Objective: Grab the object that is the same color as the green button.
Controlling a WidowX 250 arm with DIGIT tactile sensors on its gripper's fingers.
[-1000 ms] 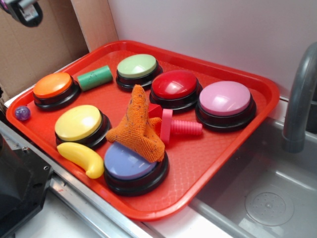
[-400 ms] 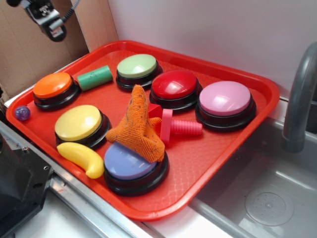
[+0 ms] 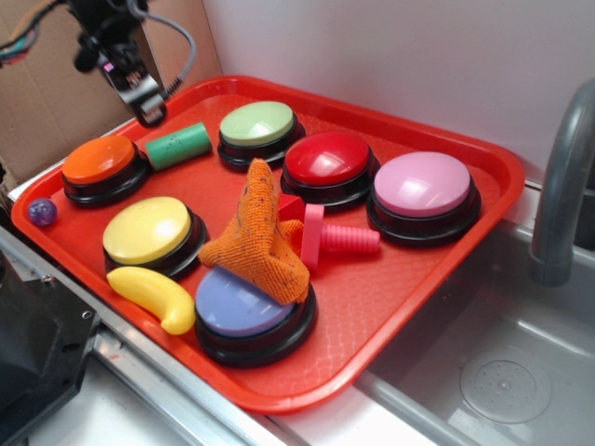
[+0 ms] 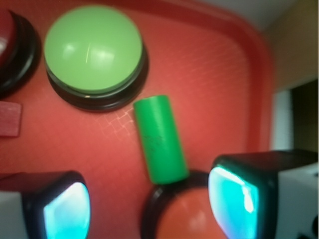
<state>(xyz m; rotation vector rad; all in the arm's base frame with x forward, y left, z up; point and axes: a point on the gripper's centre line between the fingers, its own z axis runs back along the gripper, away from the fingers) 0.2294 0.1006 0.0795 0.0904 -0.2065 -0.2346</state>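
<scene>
- Since the earlier frames the gripper [image 3: 139, 93] has travelled from the upper left corner rightward and down, and now hangs above the back left part of the red tray [image 3: 483, 167]; nothing on the tray has shifted.
- Far left, a small purple ball [image 3: 42, 212] sits at the tray's left edge.
- Next comes the orange button [image 3: 100, 163], then the yellow button [image 3: 149, 232] with a yellow banana [image 3: 156, 295] just in front of it.
- The green cylinder [image 3: 178, 146] lies on its side between the orange button and the green button [image 3: 258, 125], near both; the gripper is above it and not touching.
- In the wrist view the cylinder [image 4: 160, 139] lies on the tray between the two fingers [image 4: 239, 194], which stand spread wide apart with nothing held; its lower end reaches the orange button's black rim, and the green button [image 4: 93, 50] lies up and to the left.
- An orange cloth [image 3: 260, 237] drapes over the blue button [image 3: 244, 311].
- A pink screw [image 3: 333, 239] lies beside the cloth.
- The red button [image 3: 327, 160] and the pink button [image 3: 423, 186] stand toward the right.
- A grey faucet [image 3: 562, 186] rises over the sink [image 3: 502, 372] at far right.
</scene>
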